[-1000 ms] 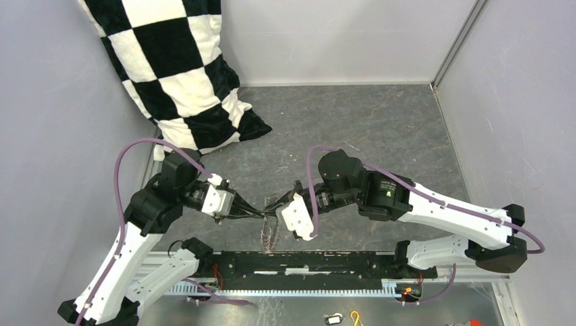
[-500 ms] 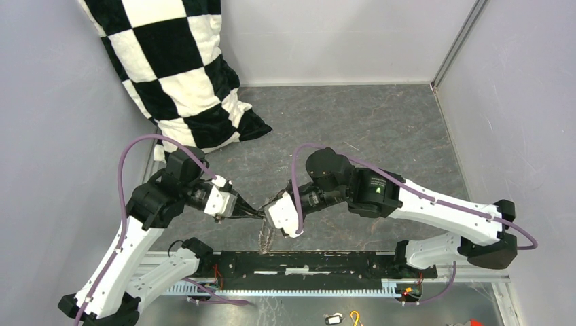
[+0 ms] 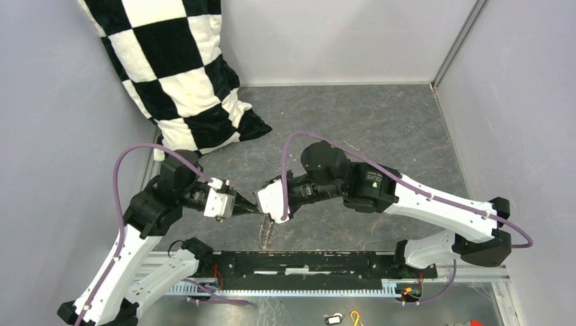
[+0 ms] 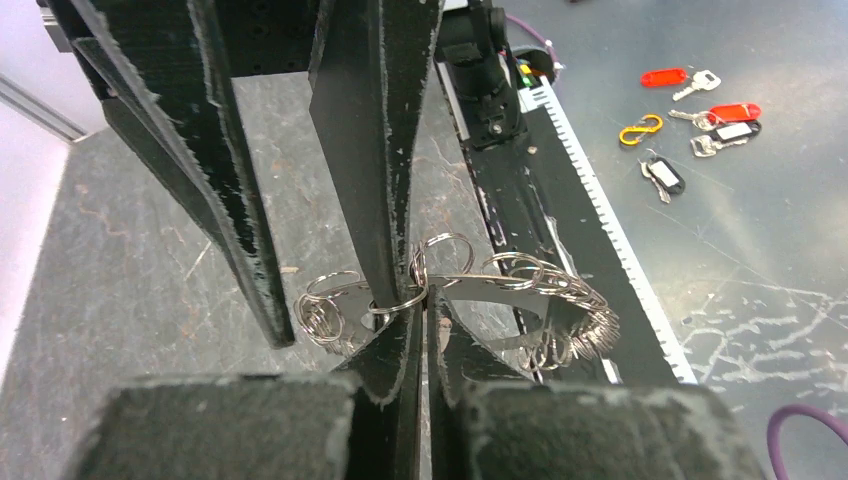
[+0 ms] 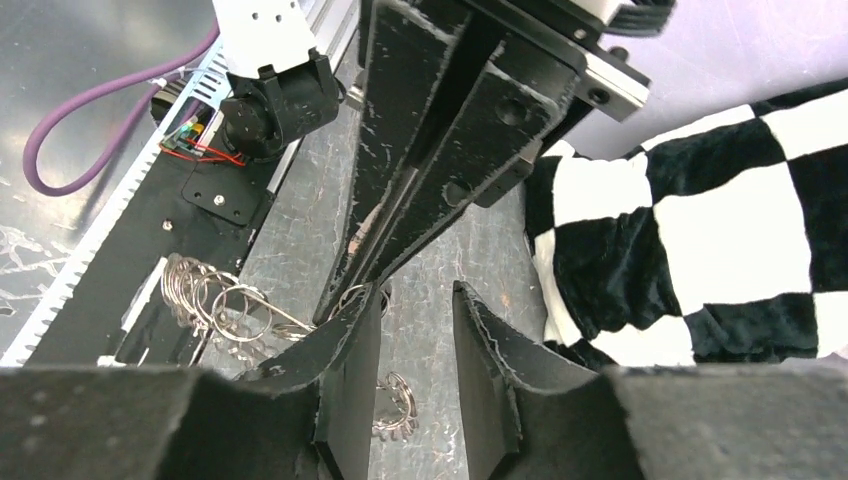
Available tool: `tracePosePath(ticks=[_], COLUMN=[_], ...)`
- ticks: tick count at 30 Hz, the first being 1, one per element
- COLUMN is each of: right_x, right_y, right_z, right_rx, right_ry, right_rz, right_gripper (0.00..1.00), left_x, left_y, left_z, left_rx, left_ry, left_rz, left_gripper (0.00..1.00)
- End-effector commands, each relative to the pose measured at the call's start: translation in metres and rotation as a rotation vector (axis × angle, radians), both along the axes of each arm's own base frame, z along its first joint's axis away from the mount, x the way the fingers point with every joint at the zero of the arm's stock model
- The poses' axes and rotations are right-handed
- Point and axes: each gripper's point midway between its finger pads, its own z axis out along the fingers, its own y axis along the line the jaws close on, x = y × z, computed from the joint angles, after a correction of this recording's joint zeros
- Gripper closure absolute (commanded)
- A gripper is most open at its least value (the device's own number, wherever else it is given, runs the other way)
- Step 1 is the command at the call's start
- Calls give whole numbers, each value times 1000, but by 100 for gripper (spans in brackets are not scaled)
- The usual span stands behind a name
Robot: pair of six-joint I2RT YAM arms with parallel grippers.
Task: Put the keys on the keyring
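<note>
**My right arm has shifted only slightly since a second ago, and its pincer has come apart.**

My right pincer (image 5: 415, 300) now has nothing between its fingers. My left pincer (image 4: 422, 310) is clamped on the large thin grey metal keyring (image 4: 520, 285), which is fringed with small rings. The keyring hangs just below both pincers' tips, over the grey stone-patterned worktop (image 3: 380, 129). The tiny plastic-headed metal keys (image 4: 672, 78) lie well behind both pincers on the bare metal ledge past my arm bases, and I see none on the ring. I judge I should hold the left clamp firm and draw the right pincer straight back so it snags no small ring. Then I should take a key by its head, leaving its eye free.
</note>
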Motion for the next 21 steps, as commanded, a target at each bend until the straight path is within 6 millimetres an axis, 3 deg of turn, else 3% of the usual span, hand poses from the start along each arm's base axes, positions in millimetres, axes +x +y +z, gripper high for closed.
tracePosePath(ticks=[1, 7, 11, 17, 21], right_x=[13, 23, 39, 46, 37], right_y=[2, -4, -12, -23, -28], right_z=[27, 35, 56, 75, 85], right_rx=[39, 25, 57, 94, 117], right_ry=[15, -4, -35, -30, 15], right_rz=[-90, -152, -245, -314, -290], right_gripper=[61, 59, 54, 49, 49], left_x=[4, 1, 1, 4, 4], left_y=[-7, -8, -7, -7, -7], left_z=[29, 32, 30, 34, 34], left_rx=[-122, -161, -159, -187, -185], left_ry=[-54, -42, -24, -10, -6], left_rz=[21, 33, 41, 76, 82], left_gripper=[98, 98, 98, 98, 98])
